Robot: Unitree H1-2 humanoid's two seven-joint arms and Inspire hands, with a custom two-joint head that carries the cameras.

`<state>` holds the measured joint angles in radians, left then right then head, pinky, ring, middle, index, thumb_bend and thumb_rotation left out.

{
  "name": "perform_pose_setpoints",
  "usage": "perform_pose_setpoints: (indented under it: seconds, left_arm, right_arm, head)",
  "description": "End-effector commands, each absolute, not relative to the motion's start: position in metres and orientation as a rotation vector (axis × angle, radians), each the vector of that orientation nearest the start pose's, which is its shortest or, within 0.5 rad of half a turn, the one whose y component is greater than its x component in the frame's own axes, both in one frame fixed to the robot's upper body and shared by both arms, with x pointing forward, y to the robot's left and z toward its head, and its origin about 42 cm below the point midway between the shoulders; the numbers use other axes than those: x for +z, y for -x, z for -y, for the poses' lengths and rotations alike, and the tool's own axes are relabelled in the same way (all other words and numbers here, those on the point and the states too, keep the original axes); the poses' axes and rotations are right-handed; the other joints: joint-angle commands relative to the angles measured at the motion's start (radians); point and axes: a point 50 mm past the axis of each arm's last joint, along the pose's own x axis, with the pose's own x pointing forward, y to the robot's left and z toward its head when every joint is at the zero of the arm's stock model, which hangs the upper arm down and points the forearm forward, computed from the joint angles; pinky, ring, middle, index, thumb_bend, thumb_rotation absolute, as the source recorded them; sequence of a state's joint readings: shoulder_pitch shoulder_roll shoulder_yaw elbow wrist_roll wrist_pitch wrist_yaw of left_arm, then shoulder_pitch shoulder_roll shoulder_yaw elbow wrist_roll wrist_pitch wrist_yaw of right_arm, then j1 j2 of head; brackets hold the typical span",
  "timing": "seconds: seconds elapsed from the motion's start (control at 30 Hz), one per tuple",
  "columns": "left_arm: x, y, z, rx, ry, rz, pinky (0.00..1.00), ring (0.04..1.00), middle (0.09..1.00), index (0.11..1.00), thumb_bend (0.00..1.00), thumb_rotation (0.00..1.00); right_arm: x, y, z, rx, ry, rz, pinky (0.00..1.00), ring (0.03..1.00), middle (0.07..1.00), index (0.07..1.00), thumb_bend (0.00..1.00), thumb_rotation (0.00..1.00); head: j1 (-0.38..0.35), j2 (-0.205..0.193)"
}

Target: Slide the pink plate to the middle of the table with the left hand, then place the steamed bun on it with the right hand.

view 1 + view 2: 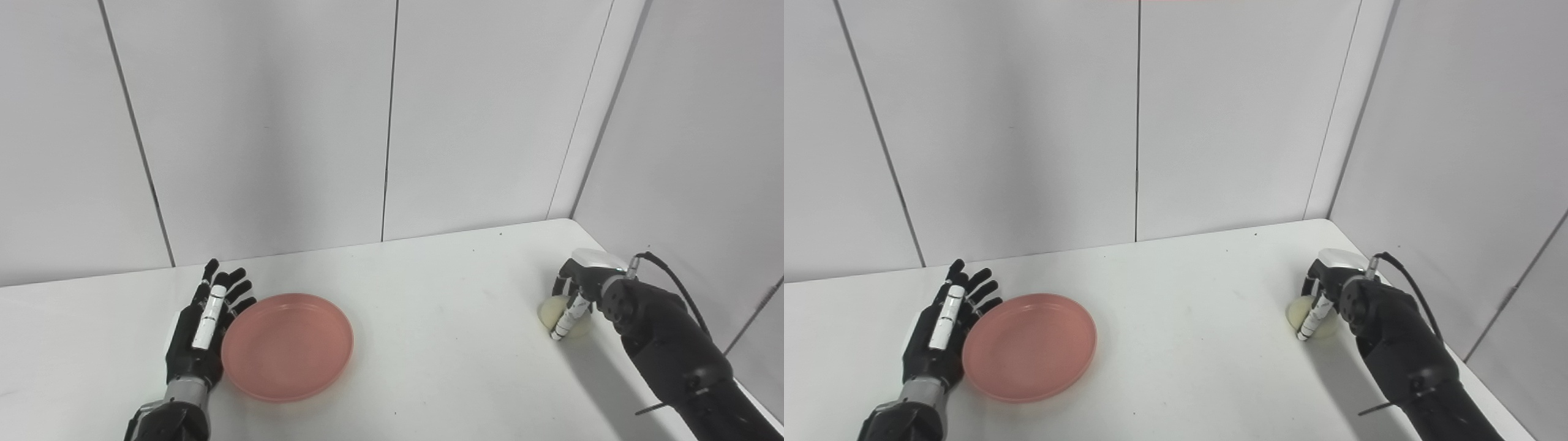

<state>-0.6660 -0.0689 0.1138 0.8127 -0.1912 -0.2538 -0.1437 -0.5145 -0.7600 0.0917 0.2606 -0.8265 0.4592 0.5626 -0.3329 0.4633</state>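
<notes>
Black fingers [229, 288] of the left hand [202, 331] stretch straight and slightly fanned, gripping nothing, their inner edge pressed against the left rim of the pink plate [288, 346]. The plate lies flat on the white table [429, 343], left of the middle and toward the near side, and it carries nothing. From the hand, a grey wrist and black forearm run down to the near-left edge of the view.

At the far right of the table, the fingers [1311, 324] of the right hand [1326, 288] curl down over the steamed bun [1298, 312], a pale, round shape resting on the tabletop near the right wall [1458, 153]. The fingers touch the bun's top and right side; whether they actually clamp it cannot be told. A black cable loops from the wrist, and the bulky black forearm leads away to the near-right corner. The 2 hands are well apart, with bare table between plate and bun.
</notes>
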Motion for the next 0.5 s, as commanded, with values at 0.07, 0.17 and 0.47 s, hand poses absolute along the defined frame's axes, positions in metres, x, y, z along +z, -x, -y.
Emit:
perform_pose_setpoints:
  seconds: [0.07, 0.17, 0.47]
  left_arm:
    - [0.147, -0.475, -0.126, -0.220, 0.249, 0.110, 0.74, 0.831, 0.841, 0.963, 0.63, 0.67]
    - [0.146, -0.475, -0.124, -0.217, 0.252, 0.107, 0.74, 0.830, 0.839, 0.964, 0.62, 0.67]
    - [0.146, -0.474, -0.117, -0.218, 0.258, 0.104, 0.76, 0.830, 0.841, 0.960, 0.64, 0.69]
  right_arm:
    - [0.314, -0.413, 0.445, -0.171, 1.396, -0.366, 0.24, 0.315, 0.426, 0.512, 0.53, 0.00]
    - [0.328, -0.411, 0.432, -0.180, 1.393, -0.282, 0.24, 0.317, 0.414, 0.514, 0.53, 0.00]
    - [0.373, -0.398, 0.376, -0.148, 1.421, -0.044, 0.28, 0.377, 0.447, 0.516, 0.53, 0.00]
  head:
    - [0.005, 0.000]
    - [0.014, -0.004]
    - [0.046, -0.013]
